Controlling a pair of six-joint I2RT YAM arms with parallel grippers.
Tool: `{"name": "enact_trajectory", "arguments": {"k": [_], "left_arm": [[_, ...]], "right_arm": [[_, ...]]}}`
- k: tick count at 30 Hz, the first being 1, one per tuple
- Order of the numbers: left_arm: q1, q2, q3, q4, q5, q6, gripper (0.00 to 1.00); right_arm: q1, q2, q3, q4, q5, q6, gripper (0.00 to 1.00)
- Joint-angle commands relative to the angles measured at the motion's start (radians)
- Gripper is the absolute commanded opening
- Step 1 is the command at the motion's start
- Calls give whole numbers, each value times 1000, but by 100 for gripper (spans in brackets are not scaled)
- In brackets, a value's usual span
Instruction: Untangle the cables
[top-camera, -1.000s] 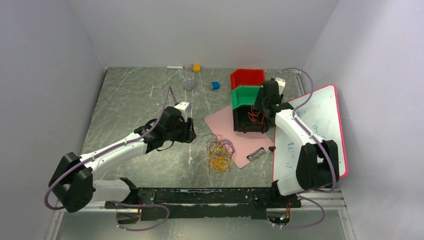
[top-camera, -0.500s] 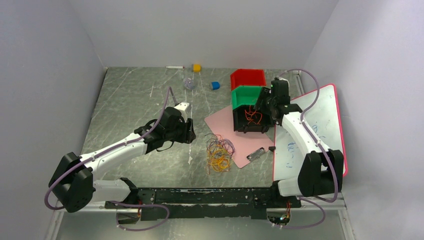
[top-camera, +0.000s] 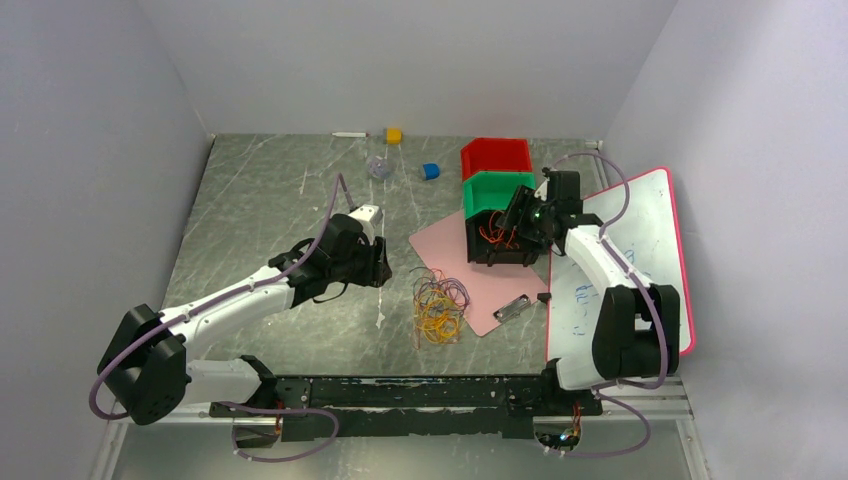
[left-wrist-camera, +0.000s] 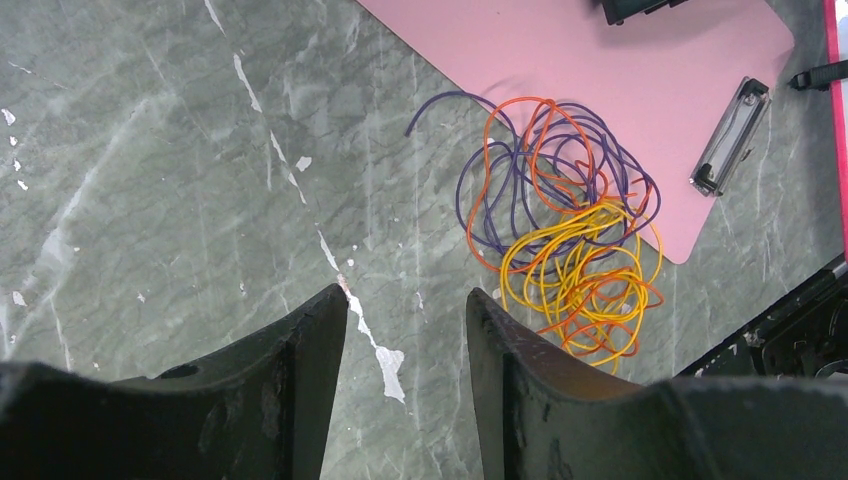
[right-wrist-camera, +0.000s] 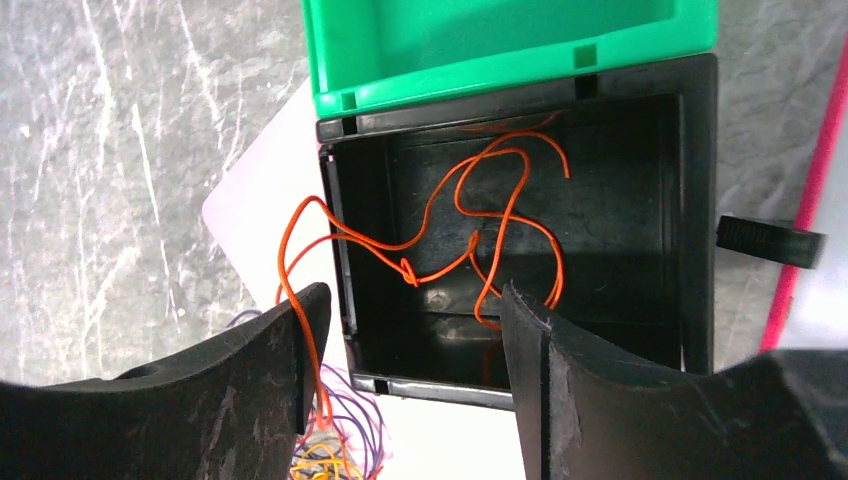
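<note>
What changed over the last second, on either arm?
The right gripper shifted slightly over the black bin; its fingers are open and empty. The orange cable shifted in the bin and now lies loose, one loop draped over a finger of the right gripper. Whether it was held before is unclear. The left gripper and the tangle on the table stayed put.

top: overhead, whole table (top-camera: 260, 200) | wrists: close, downward | cables (top-camera: 438, 308) shared by all

Your grey marbled desk (top-camera: 260, 190) carries a pink clipboard (top-camera: 440, 245), cables (top-camera: 437, 305) tangled across its edge, a whiteboard (top-camera: 645, 230), a yellow block (top-camera: 394, 135), a blue block (top-camera: 430, 171).
</note>
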Motion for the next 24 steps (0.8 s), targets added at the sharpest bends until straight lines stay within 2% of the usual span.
{"name": "enact_trajectory", "arguments": {"k": [1,10,20,23,24], "left_arm": [[6,4,-15,9,28,-5,52],[7,6,-19,11,28,-4,53],[7,12,-26,20,35,-6,52],[6,14,-28,22,37,-8,52],[6,14,-27,22,37,-8,52]], "right_arm": [[-32,-13,-49,100,-123,28,68],[-122,-44,-156,285,-326,153,71],[-192,-145,-219,385,-353,213,70],[-209,-161,-254,458,-399,259,65],[-213,-160,-267,481,-416,270,60]]}}
